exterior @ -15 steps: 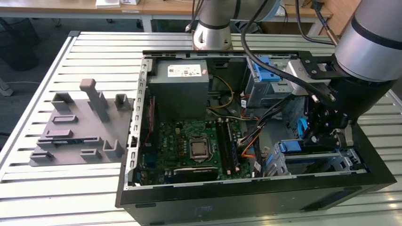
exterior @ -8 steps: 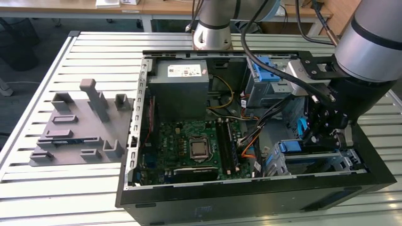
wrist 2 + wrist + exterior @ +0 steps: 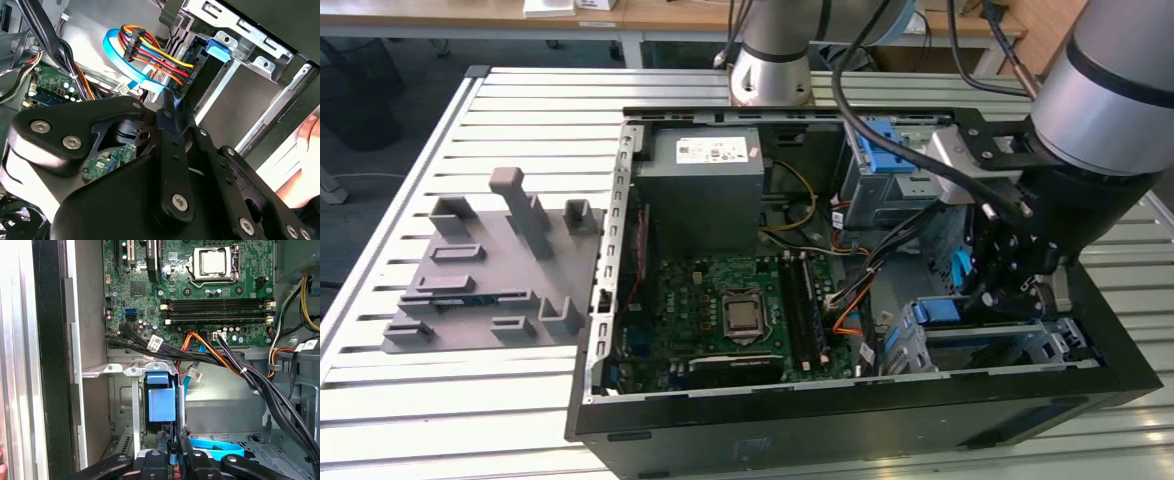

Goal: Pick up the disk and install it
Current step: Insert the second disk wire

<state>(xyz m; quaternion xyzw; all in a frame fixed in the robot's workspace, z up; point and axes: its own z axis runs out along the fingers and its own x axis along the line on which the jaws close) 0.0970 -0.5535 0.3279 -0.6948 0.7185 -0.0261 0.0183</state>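
While the pincer [image 3: 172,454] is down inside the open computer box [image 3: 854,420], it looks closed on the disk [image 3: 162,402], which stands on its thin edge between the two fingers. In the first wrist view the blue frame of the disk sticks out just past the fingertips, with a thin silver edge beside it. The disk sits in the mouth of the metal cage [image 3: 122,370], so I think the picking up is done and the putting in is under way, but not finished. Just beyond the cage, a thick bunch of black, orange and red wires [image 3: 220,352] runs across in front of the pincer. A flat blue ribbon [image 3: 215,446] lies right beside the fingers. Farther off, past the wires, is the green board [image 3: 200,295] with its square silver chip holder. In the second wrist view, a person's hand [image 3: 306,165] shows off to the side of the pincer, outside the box wall. I think this step calls for keeping the disk straight in line with the cage rails. It also calls for gentle pushing, because the wires and ribbon are close enough to catch.
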